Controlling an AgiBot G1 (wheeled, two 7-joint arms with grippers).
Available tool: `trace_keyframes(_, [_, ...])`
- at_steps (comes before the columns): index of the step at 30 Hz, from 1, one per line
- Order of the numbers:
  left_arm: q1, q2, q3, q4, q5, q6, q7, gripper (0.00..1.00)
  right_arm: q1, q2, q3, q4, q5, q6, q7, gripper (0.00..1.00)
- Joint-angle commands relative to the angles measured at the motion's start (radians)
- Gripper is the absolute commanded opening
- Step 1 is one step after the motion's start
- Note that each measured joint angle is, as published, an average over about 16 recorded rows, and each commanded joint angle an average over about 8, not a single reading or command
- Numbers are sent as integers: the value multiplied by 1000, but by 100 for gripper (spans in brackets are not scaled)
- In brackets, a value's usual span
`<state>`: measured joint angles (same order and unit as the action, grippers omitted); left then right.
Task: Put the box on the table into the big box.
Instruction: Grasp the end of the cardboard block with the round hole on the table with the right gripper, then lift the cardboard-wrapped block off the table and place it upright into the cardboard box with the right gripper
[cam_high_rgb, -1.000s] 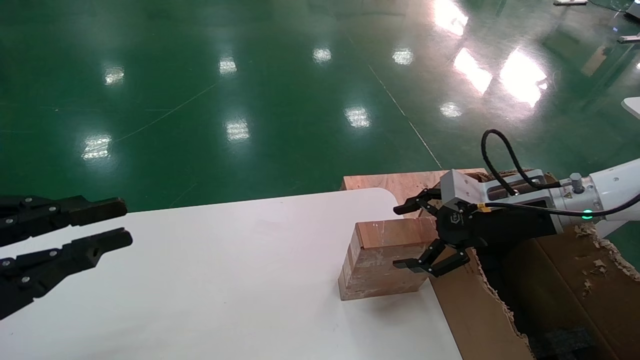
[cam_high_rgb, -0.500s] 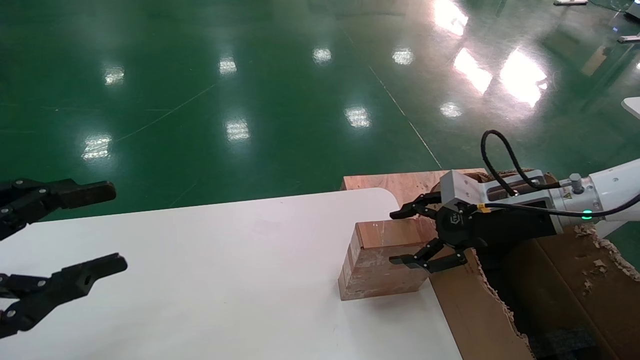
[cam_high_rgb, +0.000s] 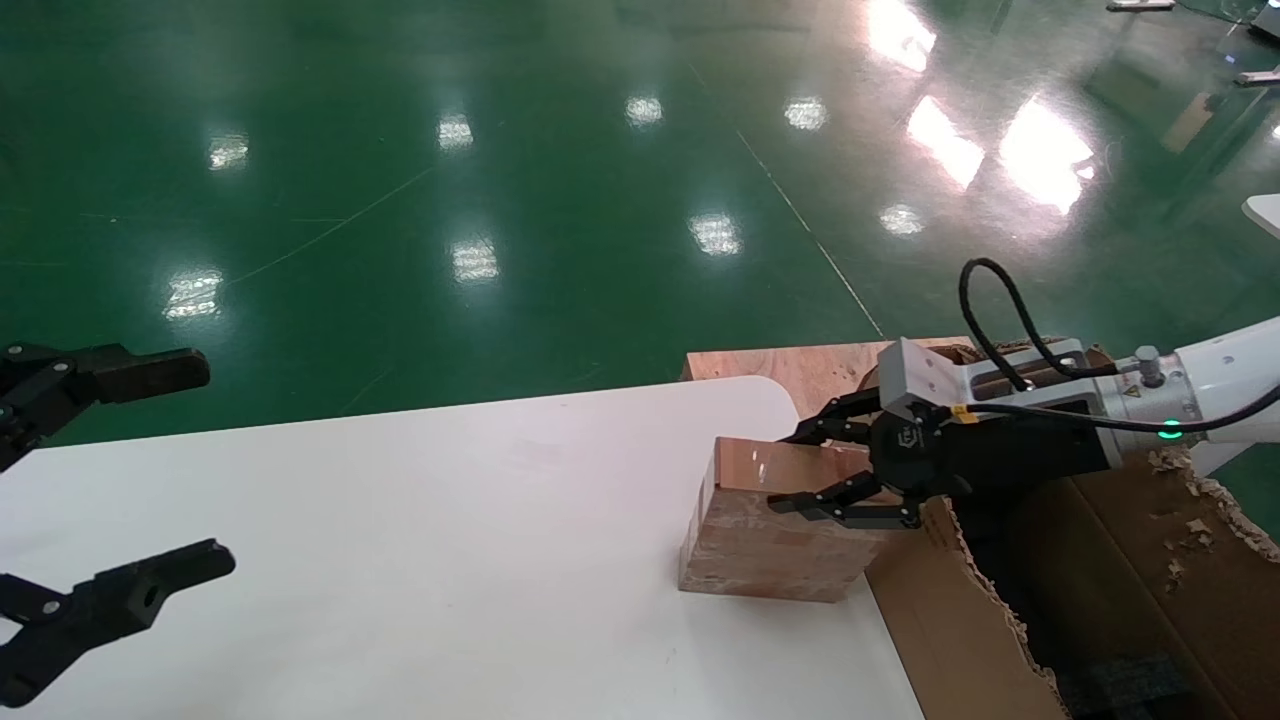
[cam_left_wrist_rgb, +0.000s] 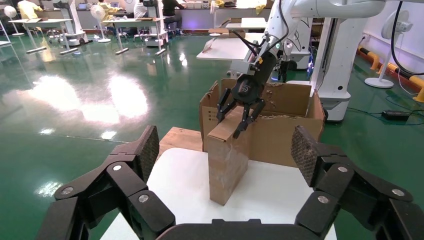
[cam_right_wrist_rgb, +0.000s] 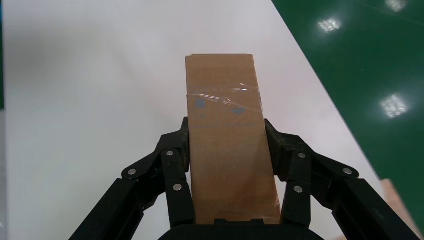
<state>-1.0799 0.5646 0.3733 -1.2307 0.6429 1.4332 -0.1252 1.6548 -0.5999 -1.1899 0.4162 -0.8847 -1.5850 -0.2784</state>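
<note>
The box (cam_high_rgb: 770, 545), small, brown and taped, stands on edge at the right end of the white table (cam_high_rgb: 450, 520), slightly tilted, right against the big box (cam_high_rgb: 960, 620). My right gripper (cam_high_rgb: 785, 470) is shut on the box's upper end; in the right wrist view its fingers (cam_right_wrist_rgb: 176, 160) press both sides of the box (cam_right_wrist_rgb: 227, 145). My left gripper (cam_high_rgb: 205, 465) hovers wide open over the table's left end, holding nothing. In the left wrist view the box (cam_left_wrist_rgb: 227, 160) stands beyond my left gripper (cam_left_wrist_rgb: 225, 150), with the right gripper (cam_left_wrist_rgb: 229, 125) on top of it.
The big box (cam_left_wrist_rgb: 280, 140) has ragged torn edges and black foam (cam_high_rgb: 1130, 680) inside. A plywood board (cam_high_rgb: 790, 365) lies behind the table's rounded corner. Green glossy floor surrounds the table. Other tables and robots stand far off.
My right gripper stayed in place over the box and shut on it; the box has tipped slightly. My left gripper's fingers have spread much wider apart.
</note>
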Motion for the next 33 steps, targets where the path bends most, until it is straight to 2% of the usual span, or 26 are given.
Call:
trace_keyframes(1, [0, 0, 0, 0, 0, 0, 0, 100, -5, 0, 0, 5, 10, 2, 18, 0])
trace_keyframes(8, [0, 0, 0, 0, 0, 0, 0, 100, 11, 85, 13, 185, 117, 9, 199, 0])
trace_keyframes(12, [0, 0, 0, 0, 0, 0, 0, 100, 63, 169, 41, 332, 171, 37, 306, 0])
trace_keyframes(16, [0, 0, 0, 0, 0, 0, 0, 100, 141, 276, 83, 496, 196, 98, 430, 0])
trace_keyframes(20, [0, 0, 0, 0, 0, 0, 0, 100, 230, 412, 132, 682, 166, 191, 571, 0])
trace_keyframes(25, [0, 0, 0, 0, 0, 0, 0, 100, 307, 607, 185, 884, 73, 299, 748, 0])
trace_keyframes(28, [0, 0, 0, 0, 0, 0, 0, 100, 323, 703, 200, 936, 35, 324, 817, 0])
trace_keyframes(31, [0, 0, 0, 0, 0, 0, 0, 99, 322, 771, 190, 942, 31, 315, 845, 0])
trace_keyframes(33, [0, 0, 0, 0, 0, 0, 0, 86, 316, 806, 169, 940, 38, 308, 848, 0])
